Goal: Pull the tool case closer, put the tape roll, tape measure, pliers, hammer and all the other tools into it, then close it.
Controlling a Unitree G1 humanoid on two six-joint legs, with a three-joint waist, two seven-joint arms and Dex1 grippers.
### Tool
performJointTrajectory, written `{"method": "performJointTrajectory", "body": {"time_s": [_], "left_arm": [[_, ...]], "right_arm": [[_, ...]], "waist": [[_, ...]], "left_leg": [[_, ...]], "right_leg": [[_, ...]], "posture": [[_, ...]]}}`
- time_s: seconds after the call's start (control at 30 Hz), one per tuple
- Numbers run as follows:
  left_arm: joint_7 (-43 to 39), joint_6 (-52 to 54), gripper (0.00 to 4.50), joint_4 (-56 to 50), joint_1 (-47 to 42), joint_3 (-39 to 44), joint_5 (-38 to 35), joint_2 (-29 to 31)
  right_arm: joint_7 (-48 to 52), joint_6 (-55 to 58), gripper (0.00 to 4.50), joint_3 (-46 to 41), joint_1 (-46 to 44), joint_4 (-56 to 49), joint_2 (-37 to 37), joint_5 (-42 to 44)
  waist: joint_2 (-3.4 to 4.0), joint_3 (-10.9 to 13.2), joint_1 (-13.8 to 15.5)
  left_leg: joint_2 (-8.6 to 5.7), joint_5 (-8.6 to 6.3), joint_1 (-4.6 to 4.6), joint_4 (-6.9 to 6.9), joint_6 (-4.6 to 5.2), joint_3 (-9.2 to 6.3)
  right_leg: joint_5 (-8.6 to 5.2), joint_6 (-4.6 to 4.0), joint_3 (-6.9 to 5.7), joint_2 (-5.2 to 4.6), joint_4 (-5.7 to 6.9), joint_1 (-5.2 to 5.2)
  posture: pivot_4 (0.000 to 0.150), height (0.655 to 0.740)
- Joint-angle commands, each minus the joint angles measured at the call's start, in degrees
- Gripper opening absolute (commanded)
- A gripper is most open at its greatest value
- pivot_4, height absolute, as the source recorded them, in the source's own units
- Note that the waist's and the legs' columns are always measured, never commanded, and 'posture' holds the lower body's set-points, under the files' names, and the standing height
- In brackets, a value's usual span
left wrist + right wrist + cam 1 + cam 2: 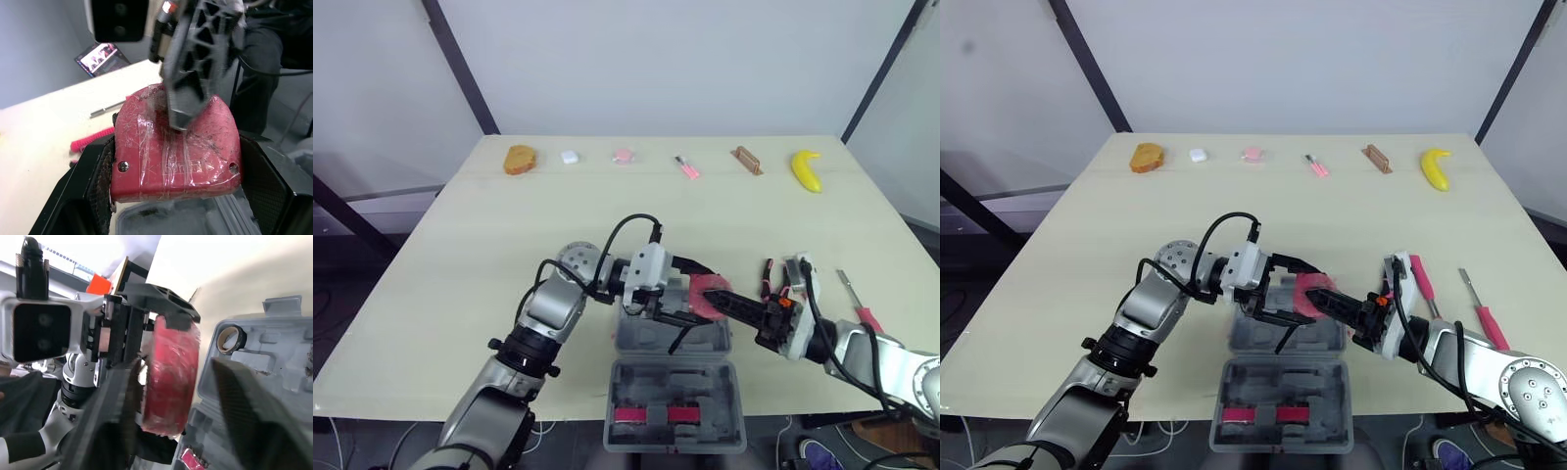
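Held over the open grey tool case [644, 340] at the table's front middle is a red tape measure [703, 290], wrapped in clear tape. My left gripper [690, 302] is shut on its edges, with the fingers [93, 191] pressed against its sides. From the right, my right gripper [722, 300] reaches in open; it straddles the tape measure's flat faces, and one finger [188, 73] rests on the near face. A tape roll [231, 339] lies inside the case. Pliers [769, 277] and a red-handled screwdriver [859, 302] lie on the table to the right.
The case lid [675, 387] lies flat toward the table's front edge, with red parts in it. Along the far edge sit a bread piece [520, 159], a white item [570, 156], a pink item [623, 156], a pink pen [686, 167], a brown block [747, 160] and a banana [807, 169].
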Motion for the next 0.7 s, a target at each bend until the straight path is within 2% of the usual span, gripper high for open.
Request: {"method": "performJointTrajectory", "body": {"time_s": [0.03, 0.07, 0.1, 0.17, 0.27, 0.5, 0.7], "left_arm": [[-0.1, -1.4, 3.0, -0.8, -0.5, 0.6, -0.5, -0.1], [-0.1, -1.5, 3.0, -0.6, -0.5, 0.6, -0.5, -0.1], [0.0, -1.1, 3.0, -0.6, -0.4, 0.6, -0.5, 0.0], [0.1, 1.3, 3.0, -0.9, 0.0, 1.1, -1.8, 0.1], [-2.3, 3.7, 4.5, -2.2, 1.0, 1.7, -4.2, 1.6], [-6.9, 8.1, 4.5, -5.0, 2.9, 5.0, -10.6, 6.0], [-13.9, 11.1, 4.5, -8.7, 6.9, 7.6, -14.4, 14.4]], "right_arm": [[0.0, -0.1, 1.41, 0.0, 0.0, -0.5, -1.0, 1.2], [0.2, 0.1, 0.85, 0.1, 0.1, -0.5, -1.2, 1.2], [0.2, 0.0, 0.67, 0.0, 0.3, -0.5, -1.4, 1.7], [1.1, 0.2, 0.58, -0.6, 1.1, -0.4, -2.3, 1.5], [3.4, 0.8, 0.49, -2.2, 3.4, 0.8, -3.9, 1.3], [15.3, 5.3, 0.48, -7.0, 12.1, 6.4, -8.1, -3.7], [25.8, 6.9, 0.48, -8.6, 17.2, 18.3, -9.3, -17.2]], "waist": [[0.0, 0.0, 0.0], [0.0, 0.0, 0.0], [0.0, 0.0, 0.0], [0.0, 0.0, 0.0], [0.0, 0.0, 0.0], [0.0, 0.0, 0.1], [0.01, 0.0, 0.0]], "left_leg": [[0.0, 0.0, 0.0, 0.0, 0.0, 0.0], [0.01, 0.0, -0.01, 0.0, 0.0, -0.01], [0.01, 0.0, -0.01, 0.0, 0.0, -0.01], [0.01, 0.0, -0.01, 0.0, 0.0, -0.02], [0.01, 0.0, -0.01, 0.0, 0.0, -0.01], [0.04, -0.02, -0.05, -0.01, 0.03, -0.01], [0.08, -0.02, -0.02, -0.02, 0.03, 0.02]], "right_leg": [[0.0, 0.0, 0.0, 0.0, 0.0, 0.0], [0.0, 0.0, -0.01, 0.0, 0.0, 0.0], [0.0, 0.0, -0.01, 0.0, 0.0, 0.0], [0.0, 0.0, -0.01, 0.0, 0.0, 0.0], [0.0, 0.0, -0.01, 0.0, 0.0, 0.0], [0.0, 0.0, -0.03, 0.01, -0.09, 0.0], [0.0, -0.01, 0.01, 0.08, -0.09, 0.0]], "posture": [[0.15, 0.74], [0.15, 0.74], [0.15, 0.74], [0.15, 0.74], [0.15, 0.74], [0.15, 0.74], [0.15, 0.74]]}}
